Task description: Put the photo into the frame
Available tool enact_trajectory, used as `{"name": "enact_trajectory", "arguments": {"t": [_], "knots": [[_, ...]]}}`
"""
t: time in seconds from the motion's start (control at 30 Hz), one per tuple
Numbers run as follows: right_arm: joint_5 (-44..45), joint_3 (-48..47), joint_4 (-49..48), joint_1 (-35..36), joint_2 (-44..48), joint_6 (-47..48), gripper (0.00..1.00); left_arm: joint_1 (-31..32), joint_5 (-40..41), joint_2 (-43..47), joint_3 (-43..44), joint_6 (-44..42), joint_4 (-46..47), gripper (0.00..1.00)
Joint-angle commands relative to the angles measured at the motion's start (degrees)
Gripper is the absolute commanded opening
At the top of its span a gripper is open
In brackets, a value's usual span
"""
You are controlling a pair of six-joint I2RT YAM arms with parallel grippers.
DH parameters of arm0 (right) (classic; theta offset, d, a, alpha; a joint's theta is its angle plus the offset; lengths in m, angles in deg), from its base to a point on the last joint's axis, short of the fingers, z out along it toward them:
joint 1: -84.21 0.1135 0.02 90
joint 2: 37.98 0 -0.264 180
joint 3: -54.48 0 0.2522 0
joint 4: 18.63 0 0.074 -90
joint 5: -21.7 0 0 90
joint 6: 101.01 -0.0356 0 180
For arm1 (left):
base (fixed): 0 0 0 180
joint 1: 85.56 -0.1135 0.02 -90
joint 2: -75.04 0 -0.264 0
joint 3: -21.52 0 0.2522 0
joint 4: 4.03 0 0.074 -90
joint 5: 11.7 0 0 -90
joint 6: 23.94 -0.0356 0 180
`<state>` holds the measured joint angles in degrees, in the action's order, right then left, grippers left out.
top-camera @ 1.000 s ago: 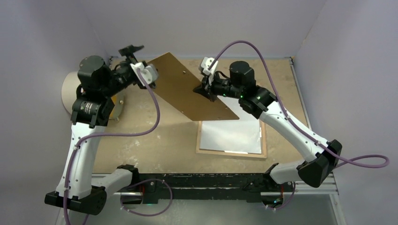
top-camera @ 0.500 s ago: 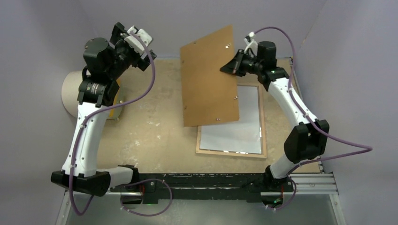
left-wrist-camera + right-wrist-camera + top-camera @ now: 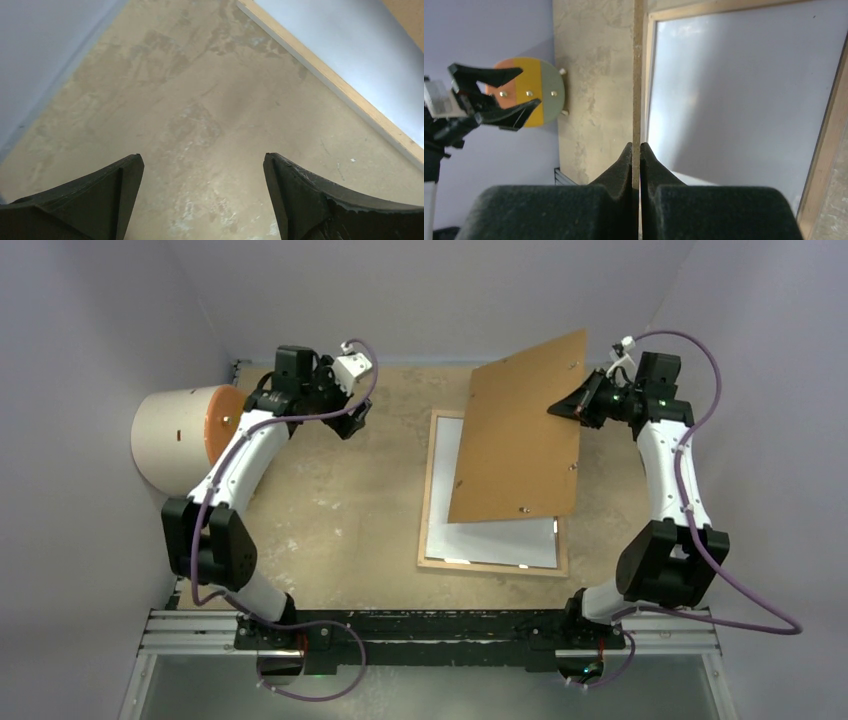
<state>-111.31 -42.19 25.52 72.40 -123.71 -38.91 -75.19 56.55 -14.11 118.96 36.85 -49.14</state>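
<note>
While holding the backing board [image 3: 515, 430] pinched by its far right edge in the shut right gripper [image 3: 635, 151], treat seating that board as the step in hand. Note the frame [image 3: 490, 567] lying back-up on the table [image 3: 340, 510], with the photo [image 3: 490, 540] apparently face-down inside it, showing its white back and partly hidden under the tilted, raised board. Cannot tell whether the board's near edge touches the photo. Square the board to the frame before contact, correcting the visible skew. Lower the near edge into the recess first, then lay the rest down flat. Avoid dragging the board across the photo, to prevent shifting it. Hold the left gripper [image 3: 203, 167], fingers spread wide and empty above bare table left of the frame, clear of the descent, or use it to steady the frame. Release only once seated flush.
</note>
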Motion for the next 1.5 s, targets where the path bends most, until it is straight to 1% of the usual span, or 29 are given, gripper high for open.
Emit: {"name": "enact_trajectory", "arguments": {"t": [0.0, 0.07, 0.17, 0.47, 0.67, 0.97, 1.27, 1.47], "knots": [[-5.3, 1.1, 3.4, 1.4, 1.3, 3.4, 0.0, 1.9, -6.4, -4.3, 1.0, 4.5, 2.2, 0.97], [-6.1, 1.7, 3.3, 1.4, 0.6, 3.7, 0.0, 2.1, -7.2, -5.5, 0.8, 5.0, 3.6, 0.97], [-6.6, 1.9, 2.5, 1.4, -0.8, 4.1, 0.0, 2.2, -7.2, -5.7, -1.8, 4.8, 6.3, 0.98], [-7.4, 7.7, -1.3, 1.5, -2.8, 3.2, 0.0, 2.2, -7.2, -4.3, -6.3, 2.8, 7.2, 0.99], [-8.1, 11.3, -5.0, 2.1, -3.9, 2.0, 0.0, 2.2, -6.8, -3.8, -6.8, 1.4, 6.1, 1.0], [-8.8, 13.4, -8.0, 2.3, -5.1, 0.9, 0.0, 2.2, -6.7, -3.0, -7.3, 1.0, 4.9, 1.0], [-11.2, 16.6, -10.3, 2.7, -2.9, -1.0, 0.0, 2.2, -6.3, -2.7, -7.6, 0.5, 4.6, 1.0], [-10.9, 17.2, -9.8, 3.2, -2.1, -0.8, 0.0, 2.3, -6.5, -2.5, -7.7, 0.7, 4.6, 1.0]]}}
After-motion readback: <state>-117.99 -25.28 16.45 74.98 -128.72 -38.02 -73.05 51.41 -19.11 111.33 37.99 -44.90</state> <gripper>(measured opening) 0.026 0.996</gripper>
